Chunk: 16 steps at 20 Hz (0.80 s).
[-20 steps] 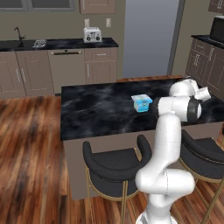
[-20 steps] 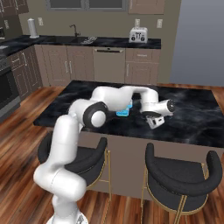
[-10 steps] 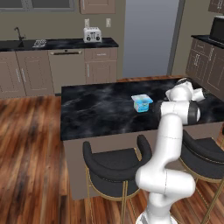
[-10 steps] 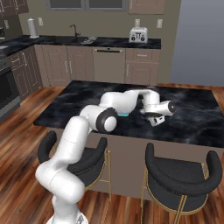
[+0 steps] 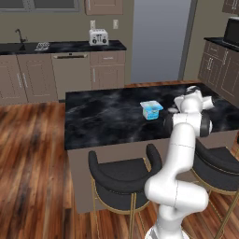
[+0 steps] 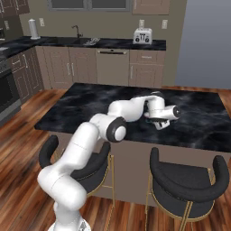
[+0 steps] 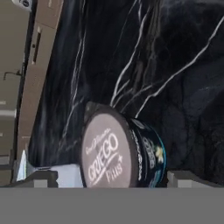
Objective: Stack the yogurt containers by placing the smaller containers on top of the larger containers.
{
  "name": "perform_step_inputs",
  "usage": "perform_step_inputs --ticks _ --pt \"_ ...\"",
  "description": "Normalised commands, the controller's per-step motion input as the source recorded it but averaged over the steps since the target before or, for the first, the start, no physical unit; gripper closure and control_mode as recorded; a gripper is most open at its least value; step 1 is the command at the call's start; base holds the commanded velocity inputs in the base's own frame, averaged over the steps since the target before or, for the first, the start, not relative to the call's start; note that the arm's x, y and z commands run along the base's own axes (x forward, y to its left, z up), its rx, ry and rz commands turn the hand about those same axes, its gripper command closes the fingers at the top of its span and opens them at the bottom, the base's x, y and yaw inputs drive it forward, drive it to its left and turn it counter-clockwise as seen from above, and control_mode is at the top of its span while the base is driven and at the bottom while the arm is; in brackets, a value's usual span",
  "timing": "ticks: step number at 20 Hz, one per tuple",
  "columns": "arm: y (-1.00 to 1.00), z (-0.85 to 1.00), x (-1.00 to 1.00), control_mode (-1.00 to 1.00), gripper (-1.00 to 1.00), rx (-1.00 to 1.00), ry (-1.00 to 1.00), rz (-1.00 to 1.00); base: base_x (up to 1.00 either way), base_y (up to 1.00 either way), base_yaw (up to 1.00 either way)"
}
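Note:
In the hand view the smaller container (image 7: 118, 153), a round dark cup with a grey-brown "GRIEGO Plus" lid, sits on the black marble island between my two fingertips. My gripper (image 7: 113, 179) is open, with one finger (image 7: 41, 177) on each side of the cup and not pressing it. A pale blue and white corner of the larger container (image 7: 65, 174) shows just beside the cup. From the left base view the light blue tub (image 5: 151, 109) stands on the island (image 5: 102, 116), with my arm (image 5: 186, 121) right beside it. The gripper (image 6: 159, 124) hangs low over the counter.
Two dark bar stools (image 5: 123, 175) (image 6: 187, 180) stand at the island's near side. A toaster (image 5: 98, 36) sits on the back counter, with a sink (image 6: 81, 39) further along it. Wood floor surrounds the island.
The elbow has swung a little to the right in the right base view and the hand has settled slightly lower. The jaws stayed open. The tub has not moved.

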Motion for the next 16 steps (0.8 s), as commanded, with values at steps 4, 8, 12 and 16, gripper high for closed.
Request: perform_step_inputs --ticks 4,8,12,16 --pt "0.0 -0.25 0.34 -1.0 -1.0 0.0 -0.03 0.0 0.0 0.0 0.0" --pt "-0.02 -0.27 0.23 -1.0 -1.0 0.0 0.0 0.0 0.0 0.0 0.0" --pt "-0.03 -0.35 0.07 -1.0 -1.0 -0.02 0.0 0.0 0.0 0.0 0.0" --pt "0.0 -0.36 0.02 -1.0 -1.0 -0.03 0.0 0.0 0.0 0.0 0.0"
